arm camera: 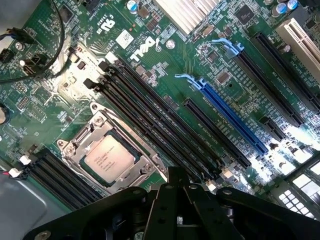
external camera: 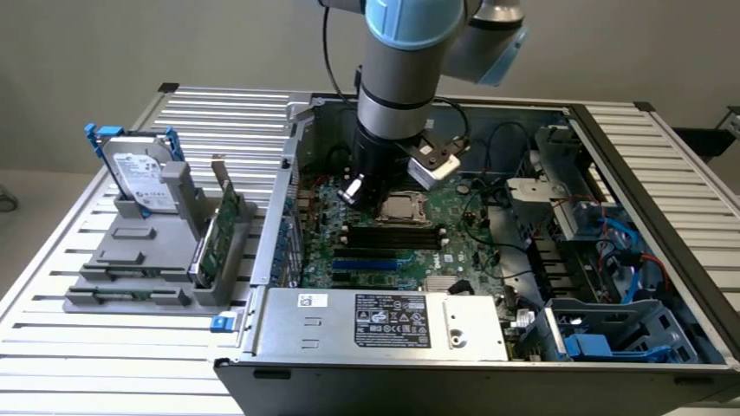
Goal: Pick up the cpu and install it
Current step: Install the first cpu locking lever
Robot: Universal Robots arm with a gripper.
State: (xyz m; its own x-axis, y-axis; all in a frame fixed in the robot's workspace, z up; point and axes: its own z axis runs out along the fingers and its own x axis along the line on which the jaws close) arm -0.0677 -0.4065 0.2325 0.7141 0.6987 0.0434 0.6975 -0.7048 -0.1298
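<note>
From where I stand, at the left of the exterior frame a grey moulded holder (external camera: 133, 260) carries a silver hard drive with a white label and blue bracket (external camera: 141, 178) and a thin green circuit card (external camera: 217, 227) standing on edge, all resting on the slatted silver metal table (external camera: 69, 338). Toward the middle, the open black computer case (external camera: 486, 260) lies on its side with the green motherboard (external camera: 393, 251) exposed, and the black end effector (external camera: 367, 192) hangs low over it, its fingers shut together with nothing between them. The small flat square cpu with the silvery metal top (arm camera: 109, 159) sits flat inside the socket's metal frame (arm camera: 75, 147), just beside the long black memory slots (arm camera: 150, 115); in the exterior view it shows right of the fingertips (external camera: 403, 206). To my eye the chip looks seated, so doing this well now means staying straight above the socket and avoiding any sideways drag across the fragile frame. At the right, cables and a blue plastic bracket (external camera: 590, 345) crowd the case, then table slats again, with a plain grey wall behind.
</note>
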